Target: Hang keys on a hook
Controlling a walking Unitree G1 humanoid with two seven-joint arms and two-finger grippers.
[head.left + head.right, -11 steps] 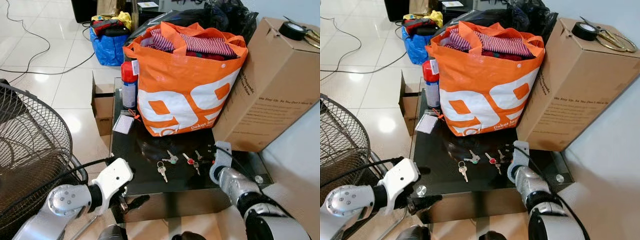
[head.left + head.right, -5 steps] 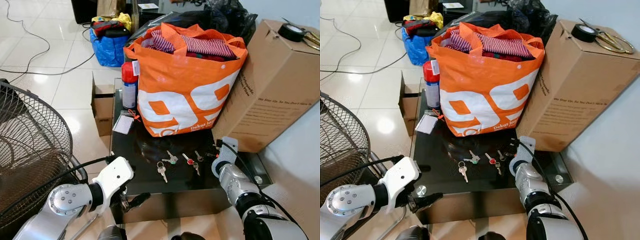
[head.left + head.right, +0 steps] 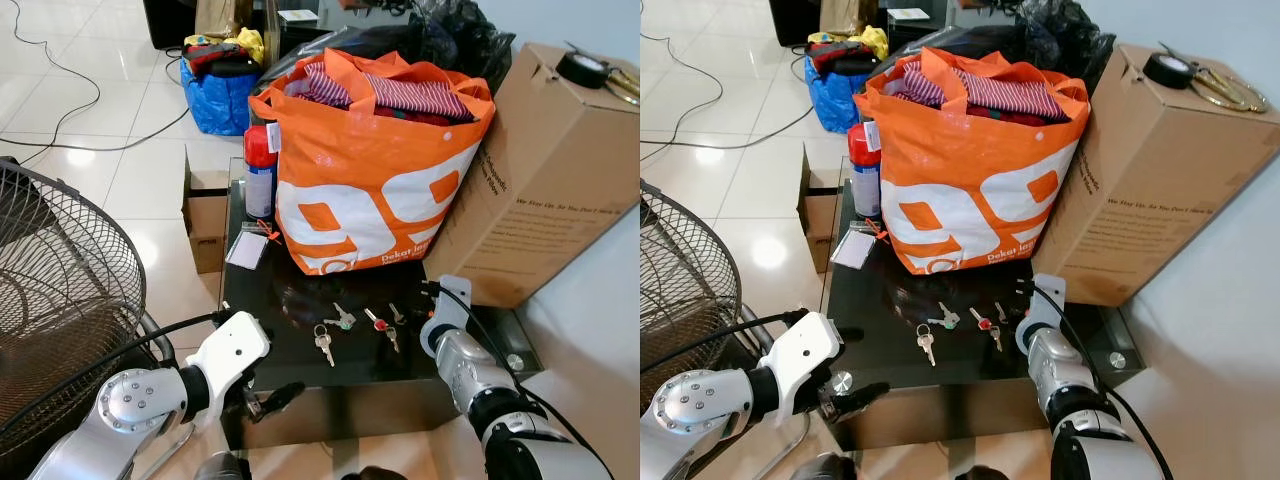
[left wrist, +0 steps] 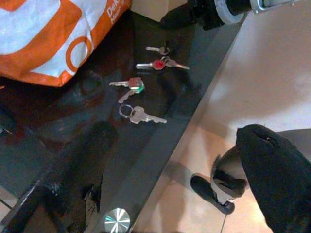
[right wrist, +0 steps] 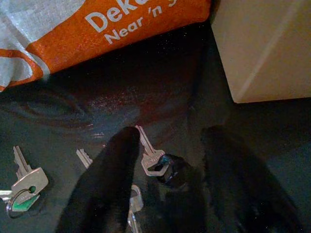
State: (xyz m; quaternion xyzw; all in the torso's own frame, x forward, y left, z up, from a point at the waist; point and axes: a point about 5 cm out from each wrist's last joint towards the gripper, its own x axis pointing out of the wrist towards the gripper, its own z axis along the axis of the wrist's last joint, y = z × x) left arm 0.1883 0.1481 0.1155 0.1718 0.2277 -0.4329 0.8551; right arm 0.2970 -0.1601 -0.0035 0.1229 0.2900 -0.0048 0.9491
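Right gripper [image 5: 165, 184] crept forward, fingers spread over keys [image 5: 151, 160] at bag's 6 o'clock; nothing grasped, hanging undone. Left gripper [image 3: 262, 400] idle, spread.

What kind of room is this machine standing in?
Probably a lived-in home, perhaps mid-move or used for storage: a tiled floor, an orange bag stuffed with clothes, a cardboard box, and a standing fan crowd round a low black glass table.

Things on and around the dark table

A big orange bag [image 3: 375, 170] full of clothes sits beside a brown box [image 3: 545, 170]. A red can [image 3: 259, 170] stands by the bag. A fan [image 3: 60, 300] is near.
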